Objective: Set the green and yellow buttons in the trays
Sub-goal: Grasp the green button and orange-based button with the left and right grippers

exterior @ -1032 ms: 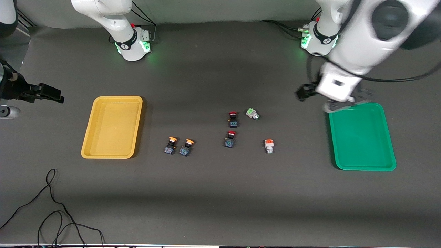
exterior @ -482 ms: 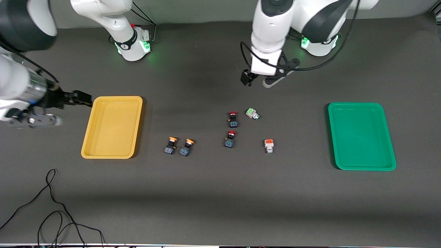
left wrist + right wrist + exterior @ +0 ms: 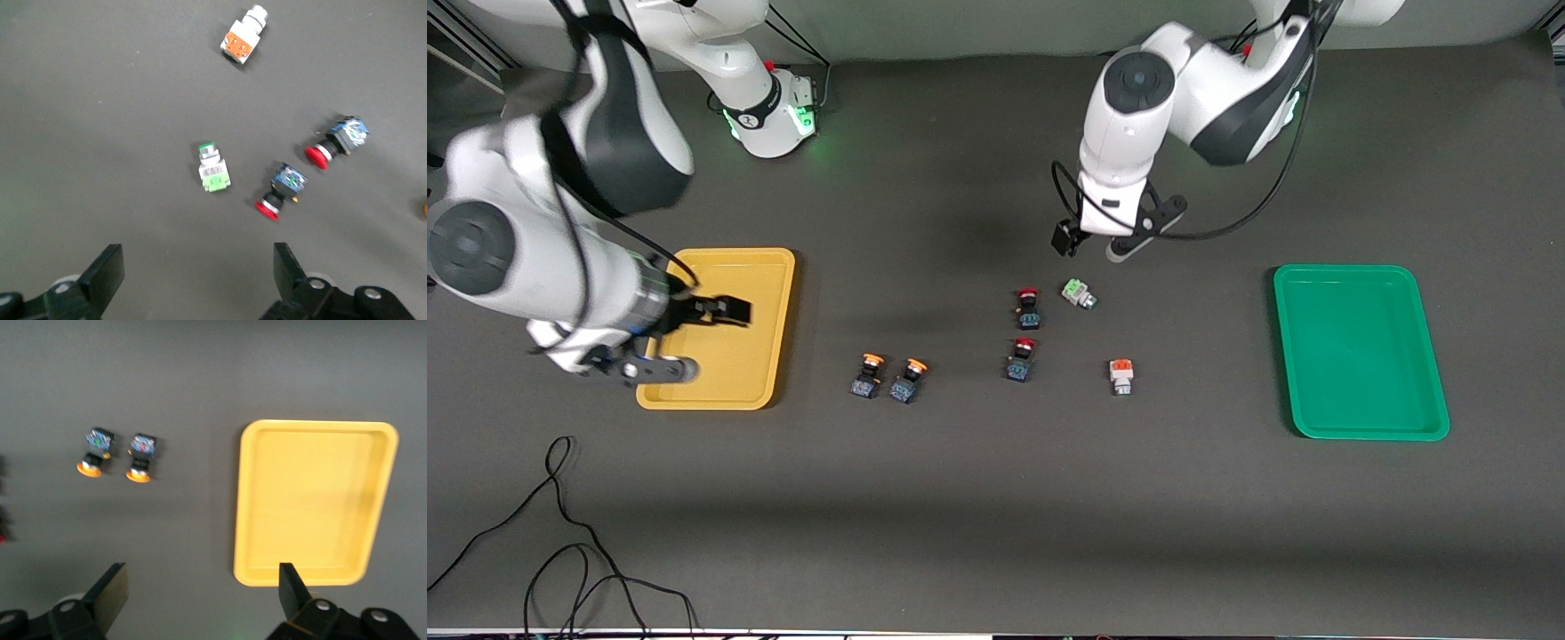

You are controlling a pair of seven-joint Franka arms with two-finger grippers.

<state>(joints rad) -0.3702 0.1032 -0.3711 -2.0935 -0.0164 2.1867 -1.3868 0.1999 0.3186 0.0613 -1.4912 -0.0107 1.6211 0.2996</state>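
Two yellow-orange capped buttons (image 3: 865, 375) (image 3: 908, 380) lie side by side in mid-table; they also show in the right wrist view (image 3: 95, 451) (image 3: 140, 455). A white button with a pale green top (image 3: 1079, 293) (image 3: 213, 168) and a white one with an orange top (image 3: 1120, 375) (image 3: 243, 42) lie toward the green tray (image 3: 1359, 293). The yellow tray (image 3: 756, 267) (image 3: 313, 500) is empty, as is the green one. My left gripper (image 3: 1107, 244) (image 3: 198, 280) is open and empty, up over the table beside the green-topped button. My right gripper (image 3: 680, 342) (image 3: 202, 590) is open and empty over the yellow tray.
Two red-capped black-blue switches (image 3: 1029, 308) (image 3: 1021, 359) lie between the yellow-capped pair and the white buttons, close to the green-topped one; both show in the left wrist view (image 3: 282, 192) (image 3: 337, 140). A black cable (image 3: 560, 533) lies at the near corner.
My left gripper swung from over the green tray to the middle of the table near the green-topped button. My right gripper came in from the table's end to over the yellow tray. No button moved.
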